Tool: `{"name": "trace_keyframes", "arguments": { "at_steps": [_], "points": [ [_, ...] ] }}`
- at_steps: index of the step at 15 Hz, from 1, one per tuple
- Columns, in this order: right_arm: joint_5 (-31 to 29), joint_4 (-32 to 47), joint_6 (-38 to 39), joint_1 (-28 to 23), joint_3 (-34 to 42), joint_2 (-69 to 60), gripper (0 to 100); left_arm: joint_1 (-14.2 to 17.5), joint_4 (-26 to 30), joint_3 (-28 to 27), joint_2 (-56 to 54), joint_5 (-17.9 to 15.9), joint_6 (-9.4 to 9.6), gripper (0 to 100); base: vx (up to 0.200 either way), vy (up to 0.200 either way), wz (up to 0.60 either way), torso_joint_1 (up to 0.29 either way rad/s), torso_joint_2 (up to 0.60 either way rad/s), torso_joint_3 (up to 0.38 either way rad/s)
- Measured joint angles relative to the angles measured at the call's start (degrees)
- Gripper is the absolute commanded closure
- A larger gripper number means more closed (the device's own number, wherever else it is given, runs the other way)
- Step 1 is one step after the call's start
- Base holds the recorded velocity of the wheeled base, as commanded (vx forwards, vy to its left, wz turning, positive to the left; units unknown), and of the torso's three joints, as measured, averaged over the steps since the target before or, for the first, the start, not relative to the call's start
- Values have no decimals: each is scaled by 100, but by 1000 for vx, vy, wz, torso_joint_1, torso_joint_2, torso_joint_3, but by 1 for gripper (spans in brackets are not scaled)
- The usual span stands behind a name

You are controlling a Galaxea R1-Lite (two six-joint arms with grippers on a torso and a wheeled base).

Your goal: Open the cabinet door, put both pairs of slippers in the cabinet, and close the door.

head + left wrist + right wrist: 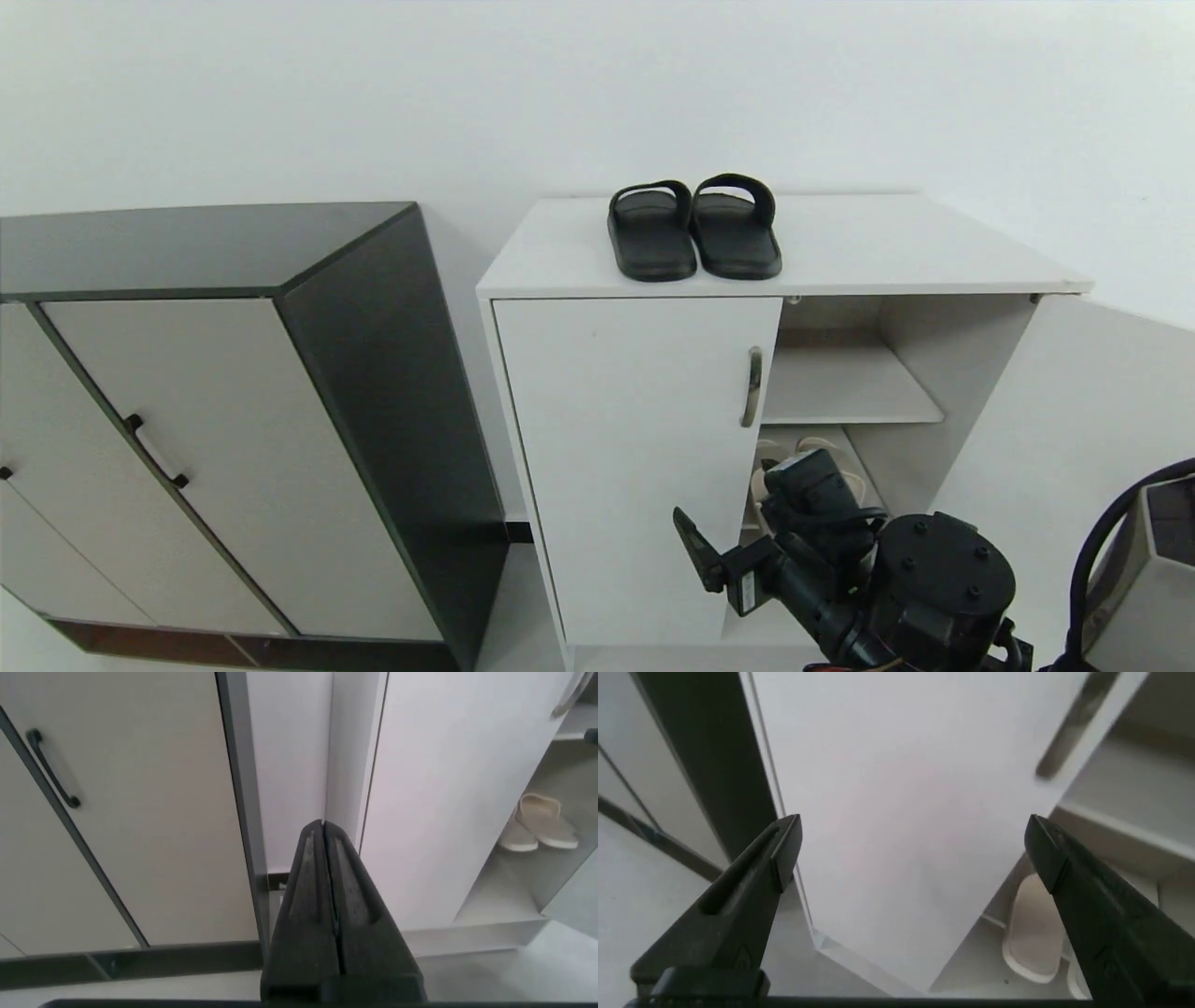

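A pair of black slippers (pixel 695 229) sits side by side on top of the white cabinet (pixel 887 243). The cabinet's left door (pixel 635 448) is closed, with a metal handle (pixel 752 385); the right half stands open. Beige slippers (pixel 840 467) lie on the bottom shelf, partly hidden by my right arm; they also show as the beige slippers (pixel 537 821) and as one beige slipper (pixel 1032 938). My right gripper (pixel 747 513) (pixel 913 831) is open wide, low in front of the closed door's handle-side edge. My left gripper (pixel 324 896) is shut on nothing, low before the gap between the two cabinets.
A dark cabinet (pixel 373 355) with pale doors (pixel 233 448) stands close on the left of the white one. A middle shelf (pixel 850 387) sits inside the open half. The wall runs right behind both cabinets.
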Motion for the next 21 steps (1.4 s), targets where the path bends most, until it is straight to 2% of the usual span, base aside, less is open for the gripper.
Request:
{"name": "trace_keyframes", "arguments": {
  "at_steps": [9,12,17,21],
  "points": [
    [15,0,7,-38,-50,94,0,-6,0,0,2,0,0,100,0,0,0,193,-507,-313],
    [17,2,9,-38,-20,127,0,-2,0,0,2,-11,99,100,0,0,0,232,-541,-315],
    [23,-2,5,-44,18,204,0,-2,0,0,2,-6,107,100,0,0,0,261,-586,-327],
    [118,6,-93,-55,96,315,0,-2,0,0,2,-2,107,100,0,0,0,80,-173,-97]
  ]
}}
